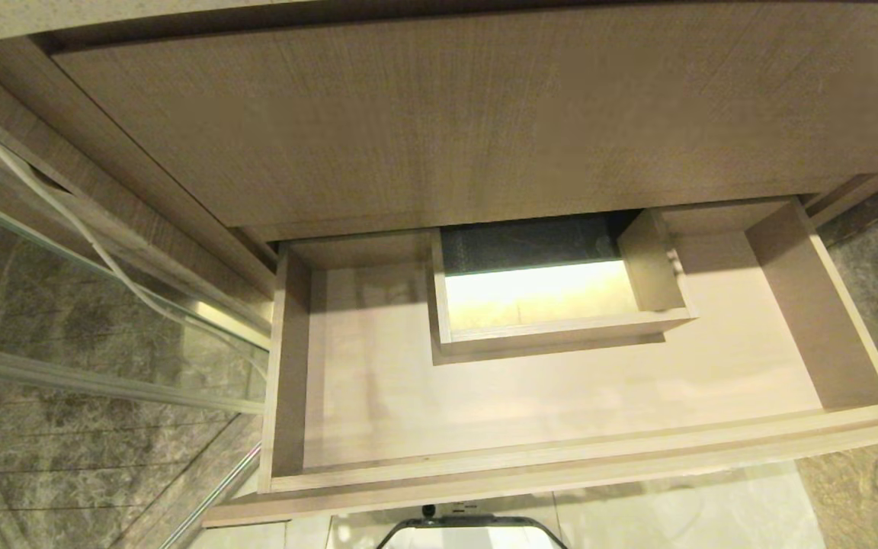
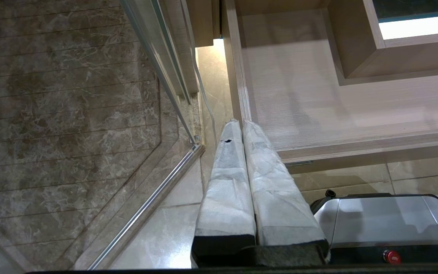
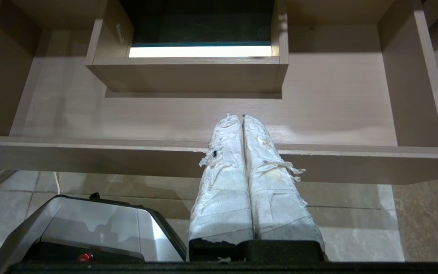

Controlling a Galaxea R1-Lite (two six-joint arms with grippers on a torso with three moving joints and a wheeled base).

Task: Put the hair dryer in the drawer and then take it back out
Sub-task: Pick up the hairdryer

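Head view: drawer (image 1: 561, 396) pulled open, seemingly empty. Left gripper (image 2: 241, 122) and right gripper (image 3: 242, 116) closed, holding nothing.

We see the drawer (image 1: 561, 396) only in part: the wood panel (image 1: 485, 114) above it hides its back edge. We see neither arm in the head view. The robot base (image 1: 473, 531) is cut off by the bottom edge.

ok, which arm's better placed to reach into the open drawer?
Right, likely: right gripper faces the drawer centrally; left gripper sits off its left corner by the glass door. Both jaws shut.
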